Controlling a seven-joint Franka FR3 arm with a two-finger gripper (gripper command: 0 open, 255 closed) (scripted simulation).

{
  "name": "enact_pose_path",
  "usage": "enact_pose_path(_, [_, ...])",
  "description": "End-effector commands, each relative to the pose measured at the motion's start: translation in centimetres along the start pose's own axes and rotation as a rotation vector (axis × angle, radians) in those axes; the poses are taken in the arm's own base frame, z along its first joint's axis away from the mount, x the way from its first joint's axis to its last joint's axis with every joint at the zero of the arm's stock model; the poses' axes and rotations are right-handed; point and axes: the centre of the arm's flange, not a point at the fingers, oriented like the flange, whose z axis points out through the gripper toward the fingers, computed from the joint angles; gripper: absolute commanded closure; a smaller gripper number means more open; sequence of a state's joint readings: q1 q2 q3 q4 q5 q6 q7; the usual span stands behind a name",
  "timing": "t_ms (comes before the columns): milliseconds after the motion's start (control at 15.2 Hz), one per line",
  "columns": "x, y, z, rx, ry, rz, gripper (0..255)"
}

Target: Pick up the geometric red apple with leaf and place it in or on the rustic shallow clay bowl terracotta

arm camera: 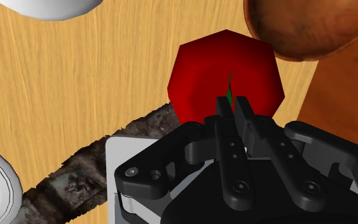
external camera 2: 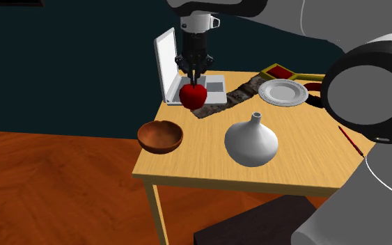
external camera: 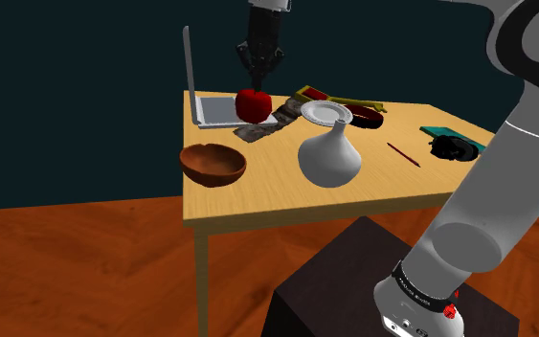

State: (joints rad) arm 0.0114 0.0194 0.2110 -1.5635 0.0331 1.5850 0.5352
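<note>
The faceted red apple [external camera: 253,103] [external camera 2: 193,96] [arm camera: 225,70] with a green leaf hangs under my gripper [external camera: 258,78] [external camera 2: 195,76] [arm camera: 233,105]. It is a little above the laptop's base and a rough dark strip. The two black fingers are shut on the leaf and stem at the apple's top. The shallow brown clay bowl [external camera: 213,164] [external camera 2: 160,136] [arm camera: 298,28] stands upright with nothing in it near the table's corner. It lies toward the shoulder view's lower left of the apple.
A white round-bellied vase [external camera: 329,155] [external camera 2: 251,141] stands mid-table beside the bowl. An open laptop [external camera: 200,91] [external camera 2: 170,62] stands behind the apple. Farther right are a white plate [external camera: 325,114] [external camera 2: 283,91], a red pencil [external camera: 403,154] and a dark object [external camera: 452,146].
</note>
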Motion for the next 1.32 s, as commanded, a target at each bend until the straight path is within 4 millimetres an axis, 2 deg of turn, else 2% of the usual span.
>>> enact_pose_path(0, [0.0,-0.1,-0.7,0.0,0.0,0.0,255])
enact_pose_path(726, [-6.9,-12.0,-5.1,0.0,0.0,0.0,255])
enact_pose_path(792, [-7.9,-13.7,-5.7,0.0,0.0,0.0,255])
enact_pose_path(1254, [-7.8,-13.6,-2.0,0.0,0.0,0.0,255])
